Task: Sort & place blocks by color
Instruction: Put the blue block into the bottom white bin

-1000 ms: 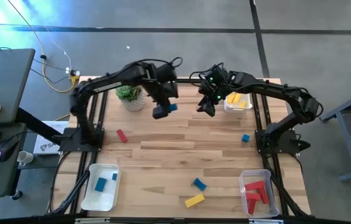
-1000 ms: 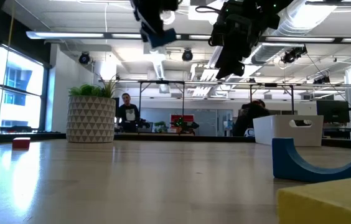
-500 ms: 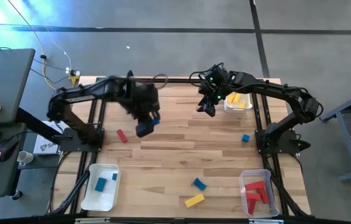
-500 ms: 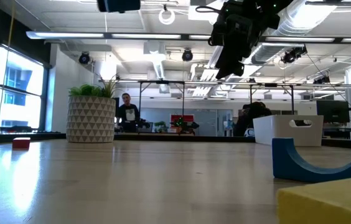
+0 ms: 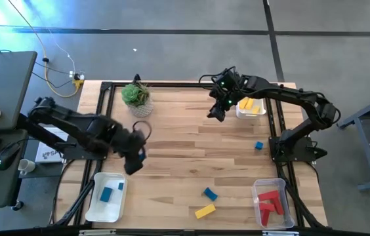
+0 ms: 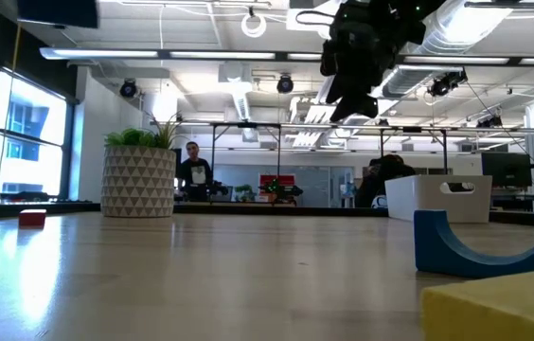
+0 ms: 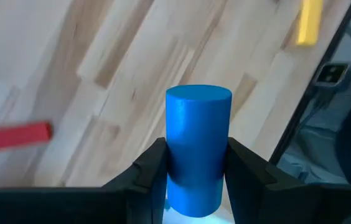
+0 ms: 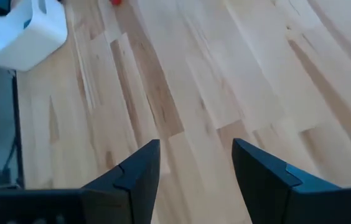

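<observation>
My left gripper (image 5: 134, 162) is shut on a blue cylinder block (image 7: 198, 124) and hangs above the table's left half, just beyond the white tray (image 5: 97, 208) that holds two blue blocks. My right gripper (image 5: 216, 113) is open and empty, in the air next to the far tray (image 5: 241, 113) with yellow blocks. Loose on the wood lie a blue block (image 5: 258, 145), a second blue block (image 5: 210, 193), a yellow bar (image 5: 205, 211) and a red bar (image 7: 14, 135). My left gripper pinches the blue cylinder's upper half between its two fingers (image 7: 154, 168), one on each side of the round wall. The fingers lie along the cylinder, whose flat free end (image 7: 198, 99) sticks out past the fingertips. It is lifted clear of the table.
A potted plant (image 5: 136, 98) stands at the far edge, left of middle. A clear tray (image 5: 287, 208) with red blocks sits at the near right corner. In the low view a blue arch (image 6: 480, 248) and a yellow block (image 6: 504, 303) lie close to the camera. Bare wood fills the middle.
My left arm has swung from the far middle, beside the plant, toward the table's near left, carrying the blue cylinder shut in its fingers; it now hangs near the tray with blue blocks.
</observation>
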